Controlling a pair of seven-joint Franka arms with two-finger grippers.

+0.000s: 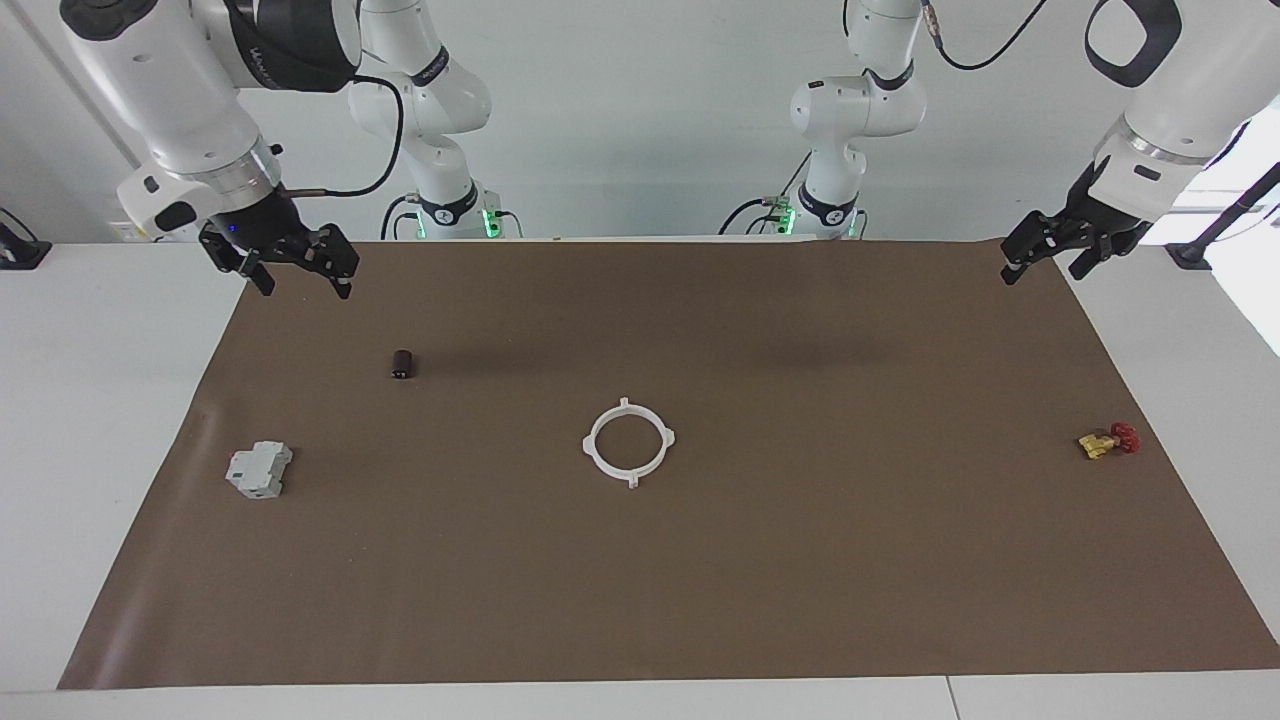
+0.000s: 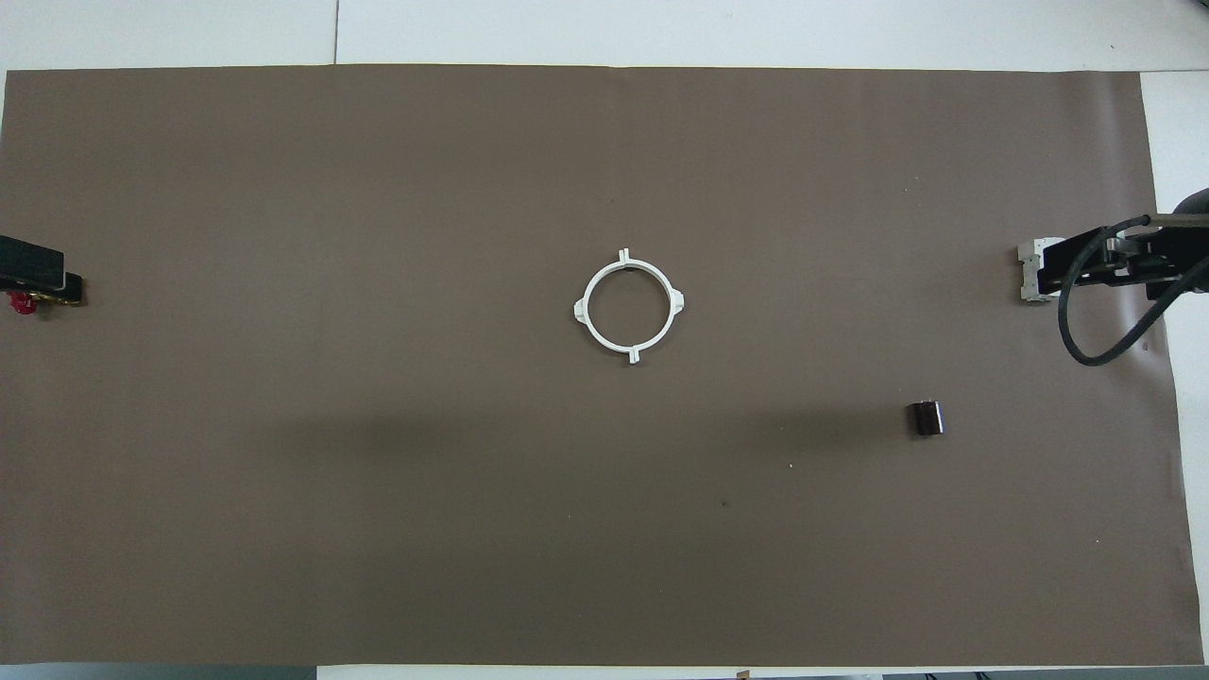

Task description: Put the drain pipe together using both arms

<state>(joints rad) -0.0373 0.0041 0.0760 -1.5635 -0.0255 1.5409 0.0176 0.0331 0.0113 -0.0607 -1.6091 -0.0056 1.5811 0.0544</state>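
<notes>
The drain pipe (image 1: 589,446) (image 2: 580,308) lies flat in the middle of the brown mat as one closed white ring with four small tabs, and nothing touches it. My left gripper (image 1: 1043,272) (image 2: 33,274) hangs open and empty over the mat's edge at the left arm's end, well away from the ring. My right gripper (image 1: 305,288) (image 2: 1096,269) is also open and empty, in the air over the mat's edge at the right arm's end.
A grey boxy block (image 1: 259,470) (image 2: 1030,274) sits toward the right arm's end, partly covered from above by the right gripper. A small dark cylinder (image 1: 402,364) (image 2: 926,418) lies nearer the robots. A yellow-and-red part (image 1: 1107,441) (image 2: 21,302) rests at the left arm's end.
</notes>
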